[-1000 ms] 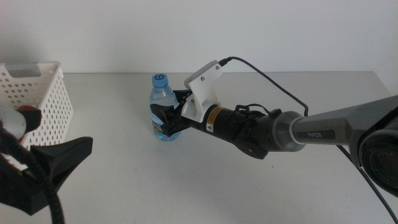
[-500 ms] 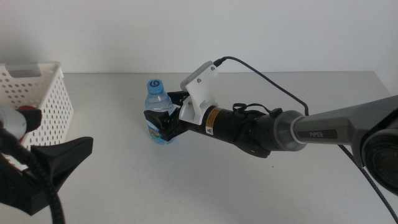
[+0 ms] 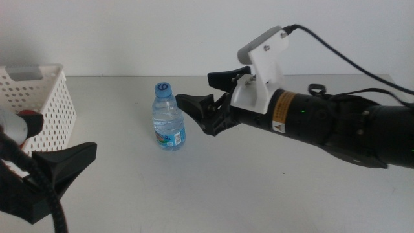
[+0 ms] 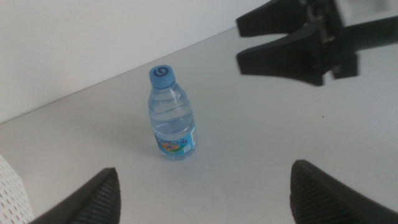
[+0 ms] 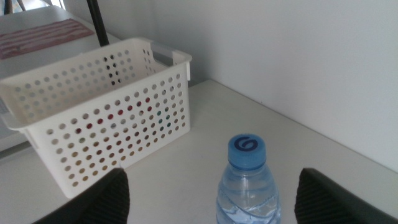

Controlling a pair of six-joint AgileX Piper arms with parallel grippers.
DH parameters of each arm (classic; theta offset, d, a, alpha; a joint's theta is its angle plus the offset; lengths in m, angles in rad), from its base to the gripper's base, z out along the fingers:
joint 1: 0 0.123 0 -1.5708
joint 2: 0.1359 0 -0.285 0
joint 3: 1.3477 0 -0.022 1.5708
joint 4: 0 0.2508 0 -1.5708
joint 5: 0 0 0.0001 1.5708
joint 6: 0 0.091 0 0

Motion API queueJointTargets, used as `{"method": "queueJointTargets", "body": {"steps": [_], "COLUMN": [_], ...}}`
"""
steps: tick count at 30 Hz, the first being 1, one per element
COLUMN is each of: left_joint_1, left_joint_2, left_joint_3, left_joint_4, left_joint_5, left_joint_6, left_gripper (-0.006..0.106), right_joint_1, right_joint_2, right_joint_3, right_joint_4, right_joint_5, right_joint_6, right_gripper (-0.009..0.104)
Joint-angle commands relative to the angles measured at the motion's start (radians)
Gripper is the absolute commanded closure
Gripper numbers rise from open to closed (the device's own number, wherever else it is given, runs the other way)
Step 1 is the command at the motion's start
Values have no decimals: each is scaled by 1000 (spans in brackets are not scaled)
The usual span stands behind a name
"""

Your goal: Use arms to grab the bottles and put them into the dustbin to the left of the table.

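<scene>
The clear blue-capped water bottle (image 3: 169, 118) stands upright on the grey table (image 3: 259, 188), a little right of the white perforated dustbin (image 3: 40, 97). My right gripper (image 3: 194, 88) is open and empty, raised just right of the bottle and apart from it. In the right wrist view its jaws stand wide, with the bottle (image 5: 247, 180) and dustbin (image 5: 93, 118) beyond them. My left gripper (image 4: 205, 168) is open and empty at the near left; the bottle (image 4: 172, 115) stands ahead of it. The red can and the tea bottle do not show clearly.
Red and green shapes show through the dustbin's holes in the right wrist view. The right arm (image 3: 323, 120) spans the table's right half. The right gripper's fingers (image 4: 292, 59) also show in the left wrist view. A white wall (image 3: 129, 32) backs the table.
My right gripper slid the bottle slightly left, let it go, then opened and pulled back up and to the right. The bottle stays upright. The left arm has not moved.
</scene>
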Motion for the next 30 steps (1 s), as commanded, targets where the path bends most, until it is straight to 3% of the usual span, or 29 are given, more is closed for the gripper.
{"method": "queueJointTargets", "body": {"steps": [1,6,8,9,12,17,19,21,30], "left_joint_1": [-5,-5,-5,-5,-5,-5,-5,-5,-5], "left_joint_2": [3,3,3,3,3,3,3,3,3], "left_joint_3": [-29,-29,-29,-29,-29,-29,-29,-29,-29], "left_joint_4": [-8,-8,-8,-8,-8,-8,-8,-8,-8], "left_joint_5": [-74,-74,-74,-74,-74,-74,-74,-74,-74], "left_joint_6": [-15,-15,-15,-15,-15,-15,-15,-15,-15], "left_gripper": [7,7,7,7,7,7,7,7,7], "right_joint_1": [-9,-9,-9,-9,10,76,87,90,90], "right_joint_2": [-167,-351,-431,-469,-567,-674,-698,-716,-718], "right_joint_3": [34,121,174,195,258,271,271,271,271], "right_joint_4": [-56,-169,-153,-107,131,619,723,753,743], "right_joint_5": [13,167,207,222,311,517,549,565,571], "right_joint_6": [64,191,210,202,46,-557,-746,-818,-819], "right_gripper": [29,30,30,30,30,30,30,30,30]}}
